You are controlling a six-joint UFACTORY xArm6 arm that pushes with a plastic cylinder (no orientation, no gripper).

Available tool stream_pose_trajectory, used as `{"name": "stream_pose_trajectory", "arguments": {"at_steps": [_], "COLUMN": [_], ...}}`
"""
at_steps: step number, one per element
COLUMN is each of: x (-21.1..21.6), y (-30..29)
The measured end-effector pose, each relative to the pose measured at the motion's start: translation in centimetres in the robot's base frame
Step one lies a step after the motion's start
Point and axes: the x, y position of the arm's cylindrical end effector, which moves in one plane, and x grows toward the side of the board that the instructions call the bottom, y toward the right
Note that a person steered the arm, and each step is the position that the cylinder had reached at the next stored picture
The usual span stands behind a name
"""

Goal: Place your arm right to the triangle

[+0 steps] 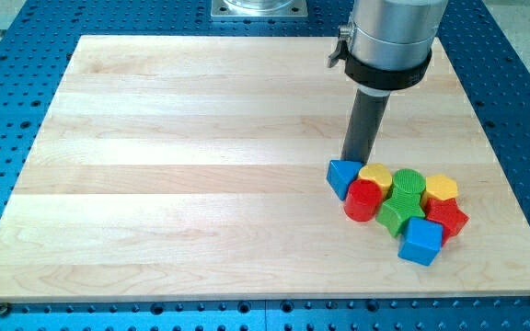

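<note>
No words, labels or brand names can be read anywhere. There is no hand to see, only a dark rod, so nothing can be said about a hand being wide or narrow.

My tip (pixel 353 160) sits just above the blue triangle (pixel 341 176), at about 1 o'clock from it, so close they look to be touching. The triangle lies on the wooden surface (pixel 201 156), toward 4 o'clock from the surface's middle.

The blocks are bunched tight. At the triangle's 3 o'clock are a yellow block (pixel 375 175) and a red cylinder (pixel 363 200). Then come a green cylinder (pixel 409 185), a green block (pixel 397 217), another yellow block (pixel 441 188), a red block (pixel 448 219) and a blue cube (pixel 420 242).

The green block's shape is a star. The arm's silver top (pixel 392 32) is cut off at the view's top.
</note>
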Motion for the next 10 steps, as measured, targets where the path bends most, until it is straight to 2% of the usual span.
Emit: {"name": "stream_pose_trajectory", "arguments": {"at_steps": [3, 4, 5, 6, 7, 8, 10], "x": [0.6, -2.6, 3.1, 1.6, -1.0, -0.4, 2.8], "y": [-2.3, -4.3, -9.9, -8.7, -3.3, 0.0, 1.1]}}
